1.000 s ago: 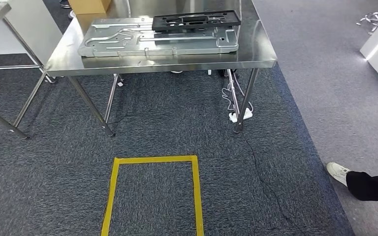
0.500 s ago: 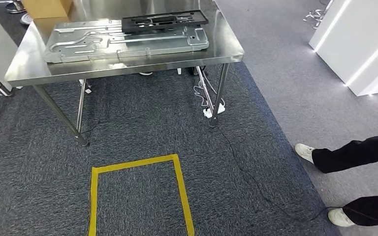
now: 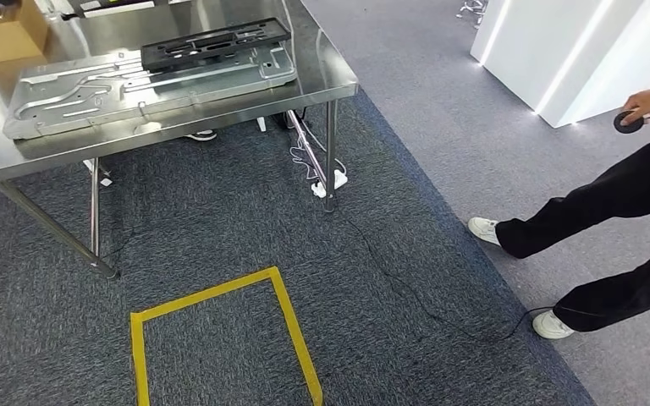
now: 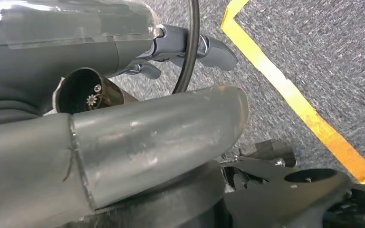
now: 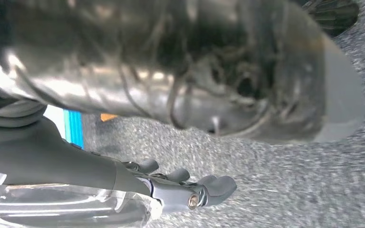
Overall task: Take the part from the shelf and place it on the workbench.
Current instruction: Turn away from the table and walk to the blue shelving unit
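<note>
Black part [image 3: 216, 42] lies on the grey metal panel [image 3: 144, 80] atop the steel workbench [image 3: 322, 80] in the head view; wrist views show left hand [image 4: 190, 50] and right hand [image 5: 180, 183] empty, fingers loosely apart over carpet [image 3: 372, 254].

A workshop or lab: steel workbench [image 3: 330, 80] with metal panel [image 3: 148, 85], carpet floor, yellow floor tape [image 3: 292, 330].

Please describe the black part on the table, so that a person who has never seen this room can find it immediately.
Look at the steel table at the upper left of the head view. A large silver metal plate lies flat on it, and the black part lies on the far side of that plate. It is a long, flat, black frame with cut-outs, the only black piece there, unlike the cardboard box nearby.
</note>
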